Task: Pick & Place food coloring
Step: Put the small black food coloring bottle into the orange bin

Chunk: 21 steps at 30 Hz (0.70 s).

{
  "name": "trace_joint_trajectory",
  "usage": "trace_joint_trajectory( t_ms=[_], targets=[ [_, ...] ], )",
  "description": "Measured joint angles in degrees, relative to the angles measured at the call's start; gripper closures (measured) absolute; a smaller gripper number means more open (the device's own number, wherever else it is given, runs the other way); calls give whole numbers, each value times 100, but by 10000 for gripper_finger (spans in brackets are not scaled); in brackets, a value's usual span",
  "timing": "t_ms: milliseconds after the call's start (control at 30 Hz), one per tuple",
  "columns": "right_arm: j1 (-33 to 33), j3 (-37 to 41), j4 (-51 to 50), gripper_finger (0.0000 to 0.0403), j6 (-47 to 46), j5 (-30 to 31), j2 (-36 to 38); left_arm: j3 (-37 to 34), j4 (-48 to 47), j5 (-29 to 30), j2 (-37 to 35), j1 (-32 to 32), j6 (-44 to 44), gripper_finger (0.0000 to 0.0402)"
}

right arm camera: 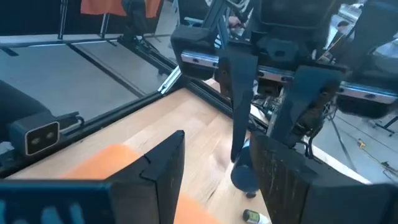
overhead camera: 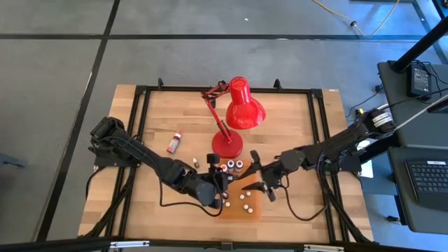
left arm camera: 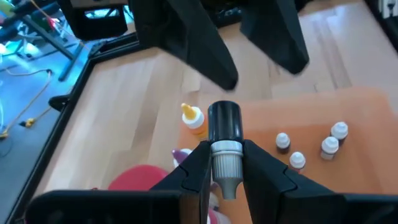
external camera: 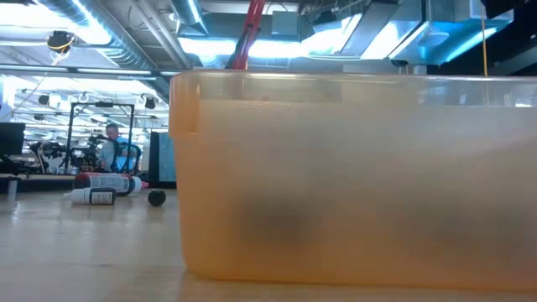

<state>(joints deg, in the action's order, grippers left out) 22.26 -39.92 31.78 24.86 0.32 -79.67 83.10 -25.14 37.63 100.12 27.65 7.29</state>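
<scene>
Left hand (left arm camera: 225,163) clenched a dark dropper bottle (left arm camera: 224,134) by its white neck, lower centre, above the orange tray (left arm camera: 367,118). Likely light, rigid, slippery; neck grip suited. Right hand (overhead camera: 260,183) hung released.

Red desk lamp (overhead camera: 240,112) upright mid-table; orange tray (overhead camera: 256,207) nr front edge; person (external camera: 112,144) in bkgd.

The counter (overhead camera: 294,133) is pale wood with a black frame. The lamp (overhead camera: 238,112) is bright red. The tray (overhead camera: 241,208) is translucent orange. The held bottle (left arm camera: 224,134) is dark with a white cap; another bottle (left arm camera: 193,118) is orange with a yellow cap.
</scene>
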Motion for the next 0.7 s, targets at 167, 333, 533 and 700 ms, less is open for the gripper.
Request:
trace_joint_trajectory(
  t_ms=[167, 333, 533, 700],
  targets=[
    [0, 0, 273, 219, 77, 0, -165, 1, 128, -125, 0, -1, -17, 334],
    [0, 0, 272, 219, 77, 0, -167, 1, 138, -134, 0, -1, -15, 334],
    [-2, 0, 261, 219, 75, -97, -167, 1, 139, -122, 0, -1, -17, 333],
    [-2, 0, 256, 219, 72, -301, -167, 1, 139, -108, 0, -1, -107, 333]
  ],
)
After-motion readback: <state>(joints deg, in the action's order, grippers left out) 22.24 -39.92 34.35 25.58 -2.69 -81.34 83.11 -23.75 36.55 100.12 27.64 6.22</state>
